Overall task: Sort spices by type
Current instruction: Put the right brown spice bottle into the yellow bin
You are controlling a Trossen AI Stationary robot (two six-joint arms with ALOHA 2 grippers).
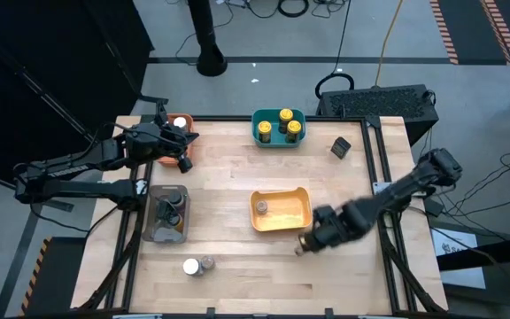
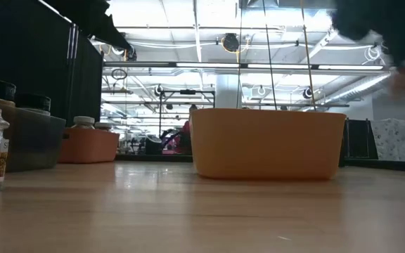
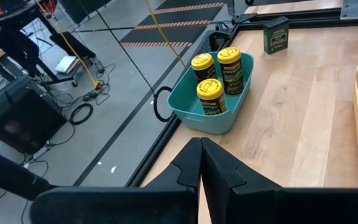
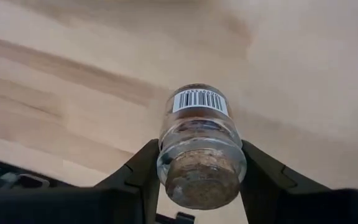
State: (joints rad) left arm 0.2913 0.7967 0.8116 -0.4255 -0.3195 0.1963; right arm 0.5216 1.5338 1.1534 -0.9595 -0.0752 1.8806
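My right gripper [image 4: 201,186] [image 1: 308,241] points down beside the near right corner of the yellow bin [image 1: 301,197], shut on a small glass spice jar [image 4: 199,134] with a tan lid and a barcode label. The yellow bin holds one jar [image 1: 261,206]. A teal bin [image 3: 191,112] [image 1: 259,135] holds three yellow-lidded jars [image 1: 283,124]. The grey bin [image 1: 153,221] holds dark-lidded jars. Two loose jars [image 1: 198,265] stand near the front edge. My left gripper [image 3: 199,162] hovers shut over the orange bin [image 1: 189,151] at the far left. My right gripper pinches the jar's glass upper body [image 4: 166,146], just under the tan lid, between its two fingers [image 4: 138,177], one on each side. The fingers come from above, pointing down. The jar stands upright in the hold, lid toward the wrist, lifted clear of the table.
A small dark box [image 1: 340,147] lies at the far right of the table. The orange bin holds a white-lidded jar [image 1: 179,124]. Bare wood [image 1: 343,275] stretches along the near side, in front of the yellow bin.
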